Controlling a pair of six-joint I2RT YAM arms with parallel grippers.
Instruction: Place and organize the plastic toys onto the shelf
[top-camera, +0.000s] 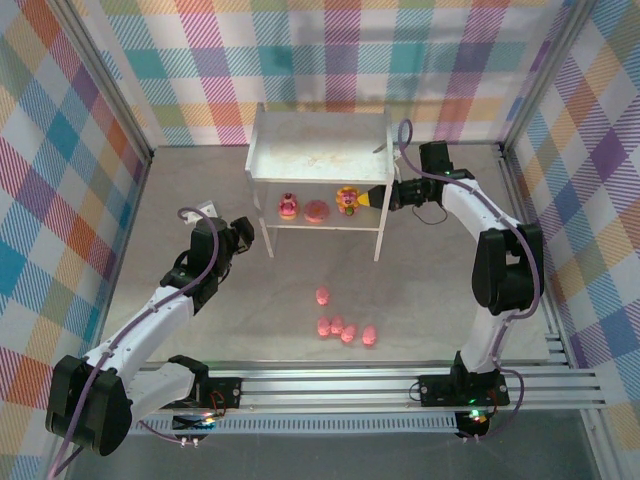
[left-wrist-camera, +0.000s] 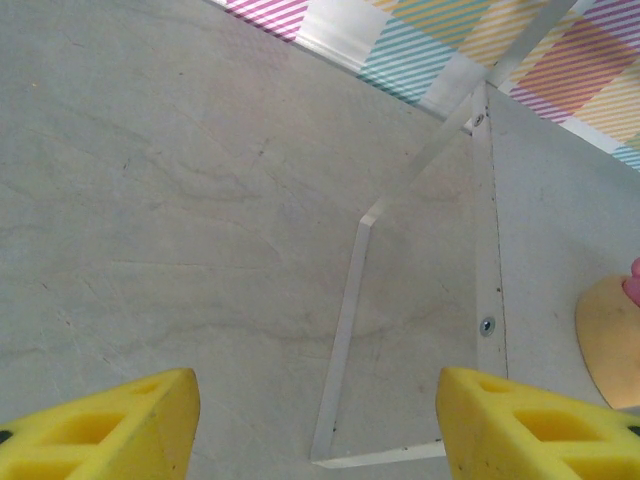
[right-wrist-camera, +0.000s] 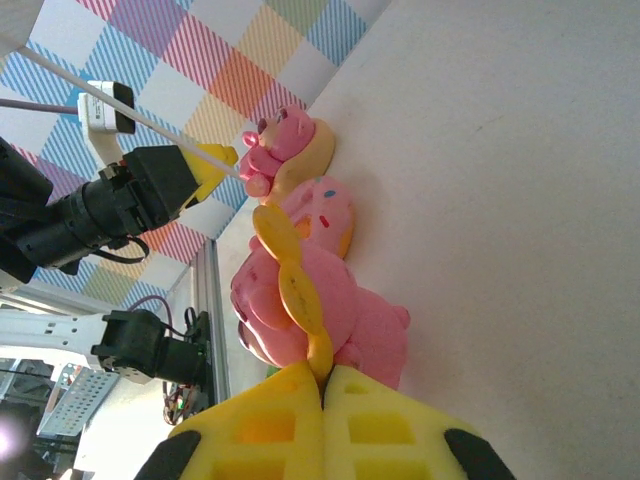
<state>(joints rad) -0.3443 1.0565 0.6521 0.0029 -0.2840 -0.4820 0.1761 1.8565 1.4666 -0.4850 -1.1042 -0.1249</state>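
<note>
The plastic toys (top-camera: 337, 325) lie in two lots: three on the lower tier of the shelf (top-camera: 320, 140) and five on the table (top-camera: 200, 200) in front of it. Far left, the left gripper (left-wrist-camera: 318, 400) hangs above bare table just left of the shelf's near-left leg. Its yellow fingers (left-wrist-camera: 130, 420) stand apart with nothing between them. Its wrist view looks down on the shelf's thin white foot bar (left-wrist-camera: 345, 330) and the left edge of the lower tier.

On that tier the row runs from the pink-red figure (top-camera: 288, 206) on its tan base, to the pink donut (top-camera: 316, 210) close beside it, then the yellow-orange-red figure (top-camera: 348, 199). The shelf's top tier is pale and scuffed.

Nearer the arm bases, the pink pigs (top-camera: 348, 333) rest on the table. One sits by itself closer to the shelf. The other four form a short row in front of it, three close together and the rightmost a little apart.

At the right, the right gripper (top-camera: 370, 198) reaches in from the shelf's right side at the lower tier, closed tight, its tips against the yellow-orange-red figure. In its wrist view a yellow strip of that figure runs down to the seam between the closed fingers (right-wrist-camera: 270, 430). Whether the strip is nipped there I cannot tell
</note>
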